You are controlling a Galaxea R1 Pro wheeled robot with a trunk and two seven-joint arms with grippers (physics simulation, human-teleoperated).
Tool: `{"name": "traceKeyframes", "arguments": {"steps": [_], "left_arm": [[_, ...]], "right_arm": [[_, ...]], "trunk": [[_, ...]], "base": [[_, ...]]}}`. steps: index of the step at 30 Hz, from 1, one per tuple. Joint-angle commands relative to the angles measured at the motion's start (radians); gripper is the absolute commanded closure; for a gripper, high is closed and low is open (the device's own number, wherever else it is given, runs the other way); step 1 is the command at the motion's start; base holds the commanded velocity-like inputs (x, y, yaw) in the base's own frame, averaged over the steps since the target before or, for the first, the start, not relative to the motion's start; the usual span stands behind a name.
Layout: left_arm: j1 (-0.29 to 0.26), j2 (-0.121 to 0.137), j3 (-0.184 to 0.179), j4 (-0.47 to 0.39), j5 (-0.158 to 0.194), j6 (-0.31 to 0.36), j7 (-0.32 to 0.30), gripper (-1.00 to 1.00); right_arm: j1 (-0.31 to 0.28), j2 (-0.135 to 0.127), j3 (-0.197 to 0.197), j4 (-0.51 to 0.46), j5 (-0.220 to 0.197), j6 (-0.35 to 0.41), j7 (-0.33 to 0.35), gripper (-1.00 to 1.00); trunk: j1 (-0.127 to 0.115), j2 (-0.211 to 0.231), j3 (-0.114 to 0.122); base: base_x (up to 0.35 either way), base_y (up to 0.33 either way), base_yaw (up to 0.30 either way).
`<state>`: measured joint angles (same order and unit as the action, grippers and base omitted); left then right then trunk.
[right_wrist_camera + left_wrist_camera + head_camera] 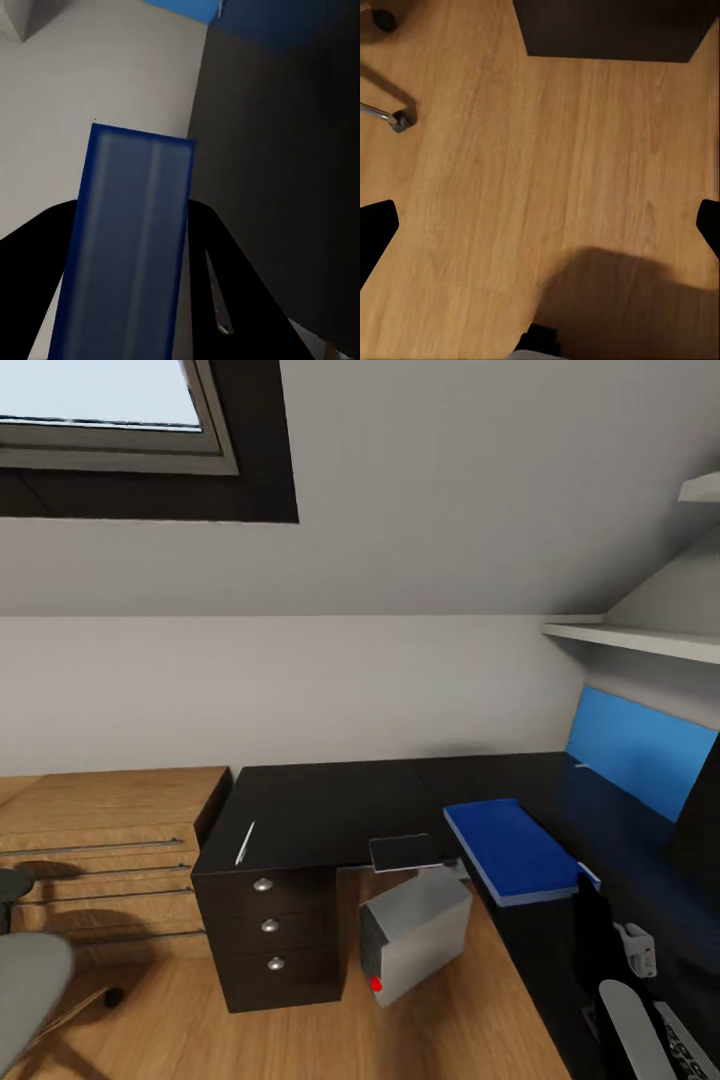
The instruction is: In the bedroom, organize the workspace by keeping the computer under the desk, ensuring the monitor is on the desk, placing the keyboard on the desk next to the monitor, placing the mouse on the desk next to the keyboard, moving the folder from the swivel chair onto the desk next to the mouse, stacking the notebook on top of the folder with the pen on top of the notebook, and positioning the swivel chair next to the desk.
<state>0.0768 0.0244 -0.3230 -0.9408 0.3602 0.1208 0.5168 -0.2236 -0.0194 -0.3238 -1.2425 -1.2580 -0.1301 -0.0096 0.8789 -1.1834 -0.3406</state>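
Folder (pixel 515 850) held above desk (pixel 330 810), computer (pixel 415 935) beneath

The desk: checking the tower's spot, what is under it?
Under the desk, the computer stands tilted on the wooden floor beside the drawers. Its rear is hidden beneath the desktop.

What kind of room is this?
Probably an attic room set up as a home office: a skylight in a sloped ceiling, a black L-shaped desk with drawers, a computer tower beneath it, and a wooden floor.
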Motion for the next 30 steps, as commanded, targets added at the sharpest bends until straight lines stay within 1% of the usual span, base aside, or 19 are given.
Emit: {"name": "traceKeyframes", "arguments": {"steps": [1, 3, 4, 7, 8, 10, 12, 14, 16, 17, 19, 20, 22, 23, 25, 26, 27, 30], "left_arm": [[0.000, 0.000, -0.004, -0.004, 0.004, 0.004, 0.008, -1.00], [0.000, 0.000, -0.004, -0.003, 0.004, 0.004, 0.008, -1.00], [0.000, 0.000, -0.004, -0.003, 0.004, 0.004, 0.008, -1.00], [0.000, -0.001, -0.004, -0.003, 0.005, 0.005, 0.008, -1.00], [0.000, -0.001, -0.005, -0.003, 0.005, 0.005, 0.008, -1.00], [0.000, -0.001, -0.005, -0.003, 0.005, 0.005, 0.008, -1.00], [0.000, -0.001, -0.004, -0.003, 0.005, 0.005, 0.008, -1.00], [0.000, -0.001, -0.005, -0.004, 0.004, 0.005, 0.008, -1.00], [0.000, -0.002, -0.005, -0.004, 0.004, 0.005, 0.008, -1.00], [0.000, -0.002, -0.005, -0.004, 0.004, 0.005, 0.008, -1.00], [0.000, -0.003, -0.006, -0.004, 0.004, 0.005, 0.008, -1.00], [0.000, -0.003, -0.006, -0.004, 0.003, 0.005, 0.008, -1.00], [0.000, -0.003, -0.007, -0.004, 0.004, 0.005, 0.008, -1.00], [0.000, -0.002, -0.007, -0.004, 0.004, 0.005, 0.008, -1.00], [0.000, -0.002, -0.007, -0.004, 0.005, 0.005, 0.008, -1.00], [0.000, -0.002, -0.007, -0.004, 0.005, 0.005, 0.008, -1.00], [0.000, -0.002, -0.007, -0.004, 0.005, 0.004, 0.008, -1.00], [0.000, 0.000, -0.005, -0.006, 0.005, 0.003, 0.008, -1.00]], "right_arm": [[0.000, 0.001, 0.002, 0.002, -0.010, -0.010, -0.001, 1.00], [0.000, 0.001, 0.003, 0.003, -0.010, -0.022, -0.002, 1.00], [-0.001, 0.001, 0.004, 0.004, -0.009, -0.086, -0.005, 1.00], [-0.009, 0.002, 0.007, 0.017, -0.009, -0.162, -0.007, 1.00], [-0.022, 0.002, 0.010, 0.039, -0.009, -0.191, -0.008, 1.00], [-0.075, 0.003, 0.013, 0.101, -0.007, -0.239, -0.007, 1.00], [-0.129, 0.004, 0.014, 0.161, -0.005, -0.269, -0.007, 1.00], [-0.170, 0.006, 0.018, 0.222, -0.003, -0.314, -0.007, 1.00], [-0.200, 0.009, 0.043, 0.268, -0.002, -0.380, -0.007, 1.00], [-0.206, 0.012, 0.054, 0.276, -0.002, -0.398, -0.007, 1.00], [-0.219, 0.028, 0.104, 0.295, -0.001, -0.483, -0.007, 1.00], [-0.220, 0.033, 0.117, 0.298, 0.000, -0.506, -0.007, 1.00], [-0.225, 0.055, 0.161, 0.307, 0.000, -0.598, -0.006, 1.00], [-0.226, 0.064, 0.176, 0.314, -0.002, -0.632, -0.005, 1.00], [-0.226, 0.075, 0.189, 0.326, -0.004, -0.661, -0.003, 1.00], [-0.226, 0.090, 0.203, 0.338, -0.005, -0.679, 0.000, 1.00], [-0.226, 0.101, 0.208, 0.341, -0.005, -0.684, 0.000, 1.00], [-0.226, 0.120, 0.214, 0.348, -0.007, -0.689, 0.000, 1.00]], "trunk": [[0.000, -0.001, -0.001], [0.000, -0.001, -0.001], [0.000, -0.001, -0.001], [0.000, -0.001, -0.001], [0.000, -0.001, -0.001], [0.000, -0.001, -0.001], [0.000, -0.001, -0.001], [0.000, -0.001, -0.001], [0.000, -0.001, -0.001], [0.000, -0.001, -0.001], [0.000, -0.001, -0.001], [0.000, -0.001, -0.001], [0.000, -0.001, -0.001], [0.000, -0.001, -0.001], [0.000, -0.001, -0.001], [0.000, -0.001, -0.001], [0.000, -0.001, -0.001], [0.000, -0.001, -0.001]], "base": [[0.240, -0.239, -0.001], [0.241, -0.240, 0.000], [0.115, -0.114, 0.000], [0.057, -0.056, 0.000], [0.024, -0.024, 0.000], [0.013, -0.012, 0.000], [0.005, -0.005, 0.000], [0.002, -0.002, 0.000], [0.001, -0.001, 0.000], [0.000, 0.000, 0.000], [0.000, 0.000, 0.000], [0.000, 0.000, 0.000], [0.000, 0.000, 0.000], [0.000, 0.000, 0.000], [0.000, 0.000, 0.000], [0.000, 0.000, 0.000], [0.000, 0.000, 0.000], [0.000, 0.000, 0.000]]}}
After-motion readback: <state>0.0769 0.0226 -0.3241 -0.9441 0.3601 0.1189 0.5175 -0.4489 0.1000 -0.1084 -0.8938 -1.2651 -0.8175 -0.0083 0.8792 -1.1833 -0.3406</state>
